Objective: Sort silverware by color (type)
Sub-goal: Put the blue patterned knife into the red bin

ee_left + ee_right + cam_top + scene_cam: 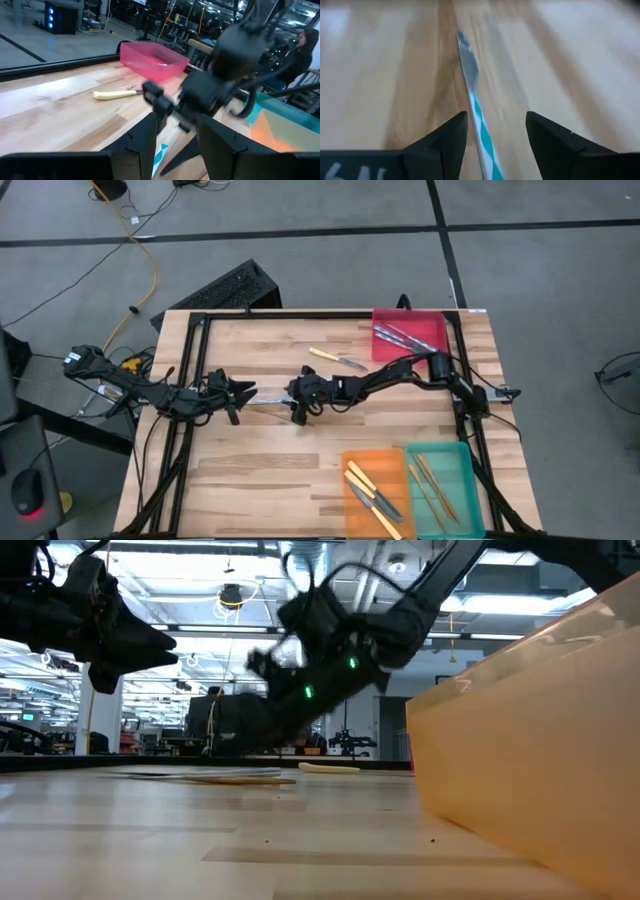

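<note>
High view showed the right gripper (297, 402) at table centre, its fingers spread and released over a light-blue-handled utensil (479, 115) lying flat on the wood between them. At nine o'clock from it hung the left gripper (238, 393), fingers parted, holding nothing visible. A yellow-handled utensil (335, 359) lay at one o'clock. More silverware sat in the red tray (410, 336), orange tray (372, 490) and teal tray (441, 486).

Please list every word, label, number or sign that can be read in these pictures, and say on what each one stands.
There is no text that can be read for certain.
White marks on the right gripper, at the corner of its wrist view: cut off, not readable.
Trays, silverware, table: no labels visible.
Room behind, low view: any signs are too small and blurred.
</note>
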Controlling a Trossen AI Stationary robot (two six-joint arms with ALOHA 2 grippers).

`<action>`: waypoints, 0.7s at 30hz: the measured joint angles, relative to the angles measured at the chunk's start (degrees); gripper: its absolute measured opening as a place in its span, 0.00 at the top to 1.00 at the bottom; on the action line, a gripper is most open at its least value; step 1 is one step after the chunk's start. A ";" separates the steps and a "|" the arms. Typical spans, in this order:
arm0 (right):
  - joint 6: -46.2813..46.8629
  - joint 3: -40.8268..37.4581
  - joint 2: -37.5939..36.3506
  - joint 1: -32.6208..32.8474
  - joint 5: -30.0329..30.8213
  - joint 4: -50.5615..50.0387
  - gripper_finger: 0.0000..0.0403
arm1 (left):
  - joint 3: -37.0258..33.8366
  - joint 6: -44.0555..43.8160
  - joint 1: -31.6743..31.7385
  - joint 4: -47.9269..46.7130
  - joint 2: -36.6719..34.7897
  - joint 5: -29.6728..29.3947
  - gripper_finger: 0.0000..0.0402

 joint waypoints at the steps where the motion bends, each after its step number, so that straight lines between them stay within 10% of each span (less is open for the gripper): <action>1: 0.66 -0.18 0.51 -0.16 -0.04 -1.20 0.44 | 0.00 0.00 0.00 0.02 0.01 0.00 0.70; 11: 8.81 0.04 3.54 0.05 2.56 -1.57 0.49 | 0.04 -0.07 0.00 -0.02 0.02 0.00 0.70; 21: 10.46 -0.07 2.80 0.21 5.18 -3.09 0.90 | 0.04 -0.20 0.00 -0.04 0.02 0.02 0.70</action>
